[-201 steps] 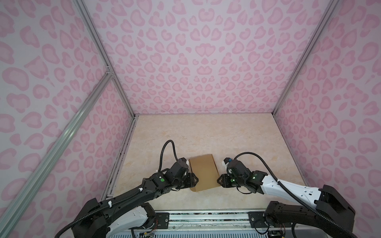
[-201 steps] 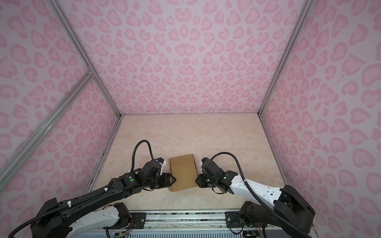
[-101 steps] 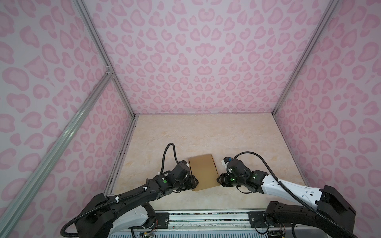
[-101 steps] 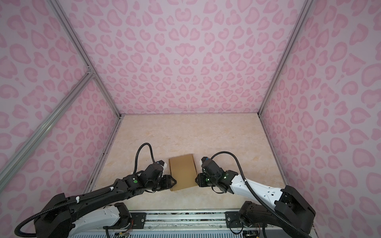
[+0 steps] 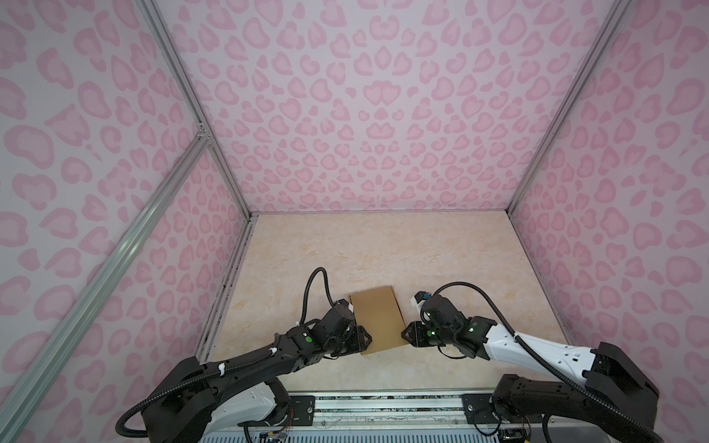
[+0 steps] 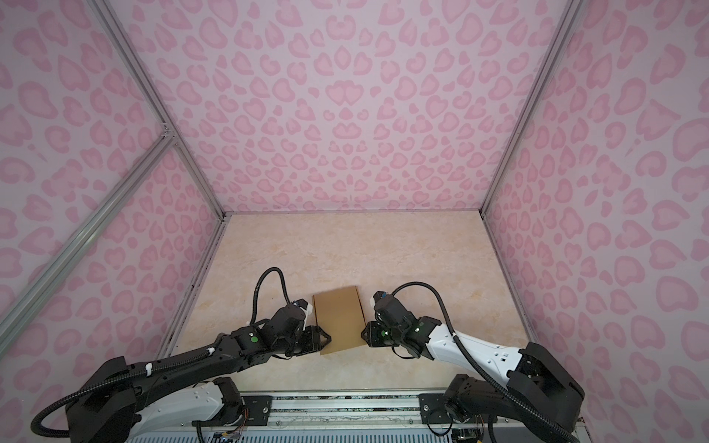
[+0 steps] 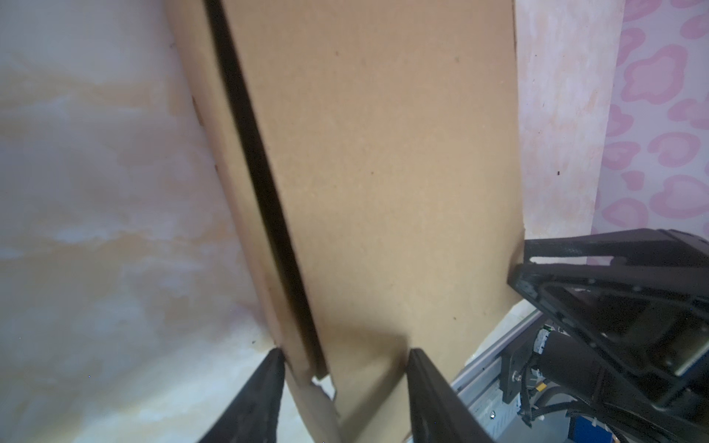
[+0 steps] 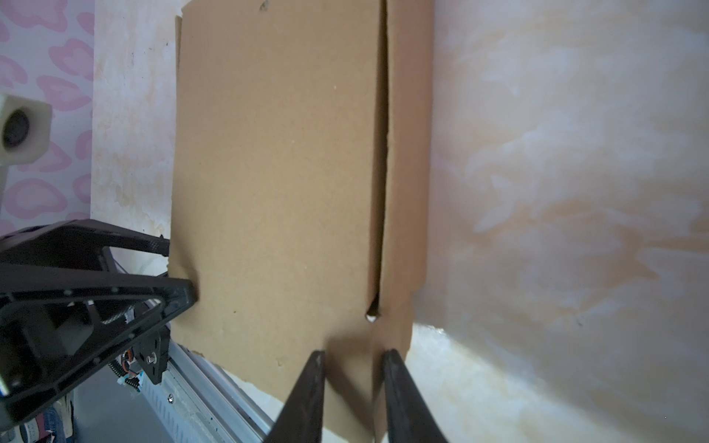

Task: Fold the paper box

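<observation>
On the table [image 5: 383, 249], the paper box [image 5: 378, 322] lies between left hand [image 5: 364, 339] and right hand [image 5: 406, 333].

Brown paper box [image 5: 378, 322], pink leopard-spot walls [image 5: 383, 115], beige marbled table [image 5: 383, 249]

paper box [image 7: 383, 172] cut off, underside hidden

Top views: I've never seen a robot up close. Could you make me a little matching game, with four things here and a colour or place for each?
Things:
1. paper box
2. left gripper
3. right gripper
4. walls

Descriptions:
A. covered in pink blotches
B. at the box's right edge, by its near corner
C. plain brown
D. at the box's left edge, by its near corner

Pairs: 1-C, 2-D, 3-B, 4-A
</observation>
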Motion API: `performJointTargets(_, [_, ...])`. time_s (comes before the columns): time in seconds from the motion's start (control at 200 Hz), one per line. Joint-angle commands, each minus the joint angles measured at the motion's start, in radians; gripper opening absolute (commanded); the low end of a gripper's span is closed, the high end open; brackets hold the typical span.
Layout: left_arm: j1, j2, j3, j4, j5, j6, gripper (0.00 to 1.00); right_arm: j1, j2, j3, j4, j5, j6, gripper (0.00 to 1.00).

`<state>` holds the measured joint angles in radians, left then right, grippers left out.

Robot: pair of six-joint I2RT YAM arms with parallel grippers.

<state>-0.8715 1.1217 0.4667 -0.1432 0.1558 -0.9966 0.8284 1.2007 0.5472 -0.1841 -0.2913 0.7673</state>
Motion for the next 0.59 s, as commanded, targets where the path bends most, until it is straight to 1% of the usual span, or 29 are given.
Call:
performJointTargets(0.0, [-0.001, 0.002, -0.006, 0.036, -0.013, -0.007, 0.54, 0.000, 0.003, 0.001, 0.018, 0.001, -0.009, 0.28])
performJointTargets(0.155, [-0.003, 0.001, -0.015, 0.042, -0.022, -0.010, 0.54, -0.003, -0.001, 0.001, 0.006, 0.024, -0.020, 0.28])
performJointTargets(0.59, [-0.011, 0.001, -0.020, 0.072, -0.036, -0.023, 0.54, -0.002, 0.013, 0.004, 0.015, 0.020, -0.025, 0.25])
